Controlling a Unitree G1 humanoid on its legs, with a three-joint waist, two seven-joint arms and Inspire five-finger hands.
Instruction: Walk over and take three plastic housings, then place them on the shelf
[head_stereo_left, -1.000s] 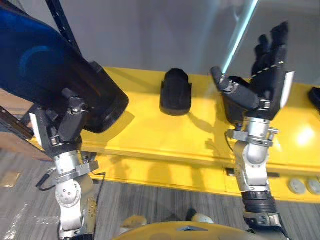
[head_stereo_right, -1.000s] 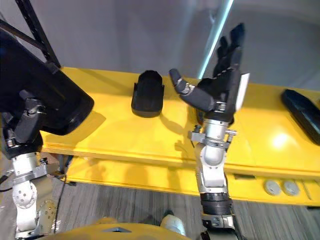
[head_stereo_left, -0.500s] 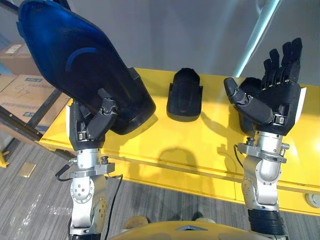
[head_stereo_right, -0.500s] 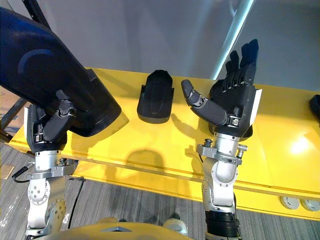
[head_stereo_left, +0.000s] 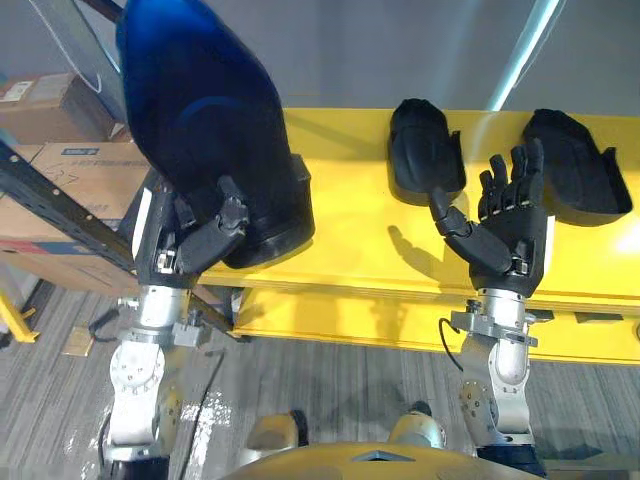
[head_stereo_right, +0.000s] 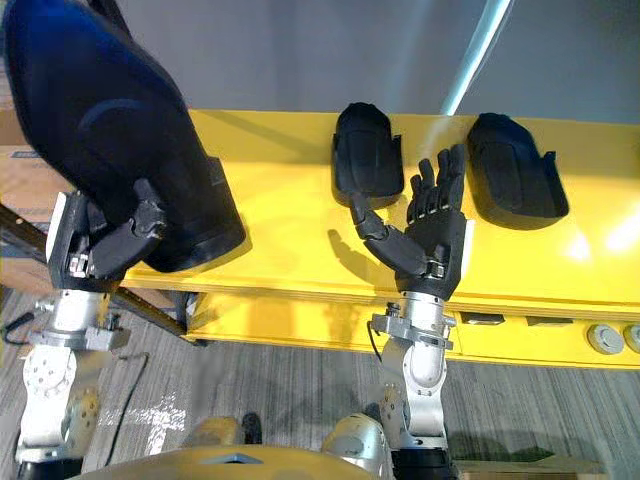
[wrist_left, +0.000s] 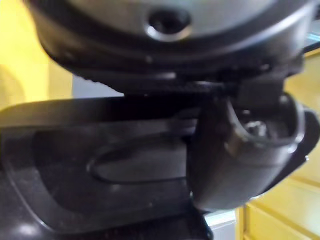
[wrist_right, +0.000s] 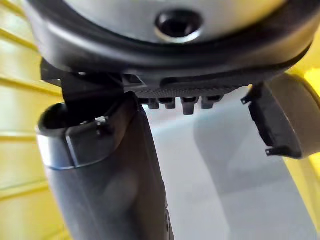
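The left hand (head_stereo_left: 195, 235), thumb and fingers partly open, grips a large dark plastic housing (head_stereo_left: 200, 120) held up at the left end of the yellow shelf (head_stereo_left: 350, 250). The right hand (head_stereo_left: 510, 240) is raised with fingers spread, holding nothing. Beyond it, a smaller black housing (head_stereo_left: 425, 150) and another housing (head_stereo_left: 575, 170) lie apart on the shelf's far side.

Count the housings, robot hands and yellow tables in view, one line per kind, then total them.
Housings: 3 (held housing, middle housing, right housing)
Hands: 2 (left hand, right hand)
Yellow table: 1
Total: 6
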